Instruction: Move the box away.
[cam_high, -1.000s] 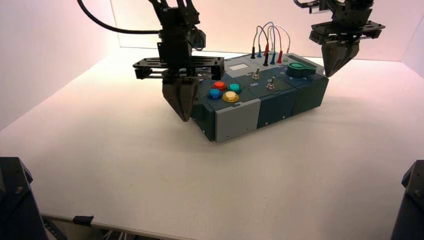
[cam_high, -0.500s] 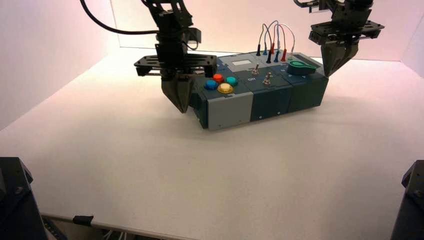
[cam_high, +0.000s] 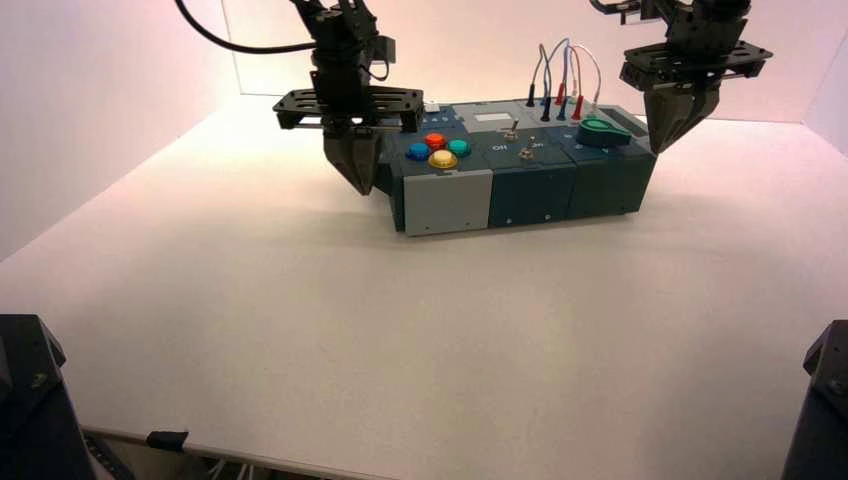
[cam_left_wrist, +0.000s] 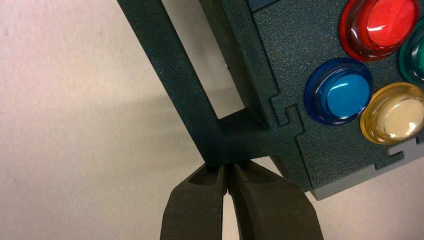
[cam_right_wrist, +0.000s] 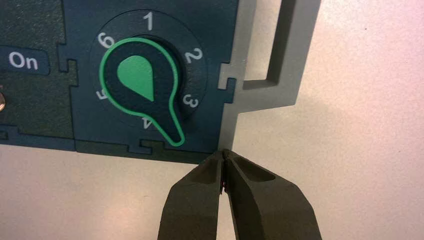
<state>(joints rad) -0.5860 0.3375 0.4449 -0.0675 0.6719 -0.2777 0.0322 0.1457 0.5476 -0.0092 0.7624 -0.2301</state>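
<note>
Box: the wide dark teal and grey box sat on the white tabletop, in the upper middle of the high view, stretching toward the upper right.
Left gripper: at the box's left end, upper left of centre in the high view; its fingers were pressed together, tips at the outer corner of the dark side handle. The left gripper pointed downward.
Right gripper: the right gripper was at the box's right end, upper right of the high view, fingers pressed together, tips close by the corner near the grey side handle.
Buttons: blue, red, green and yellow, clustered on the box's left part.
Toggle switches: two metal ones stood on the middle of the top.
Knob: the green-edged knob was on the right part, its narrow end between 3 and 4.
Wires: looped wires rose from the back, right of the middle.
</note>
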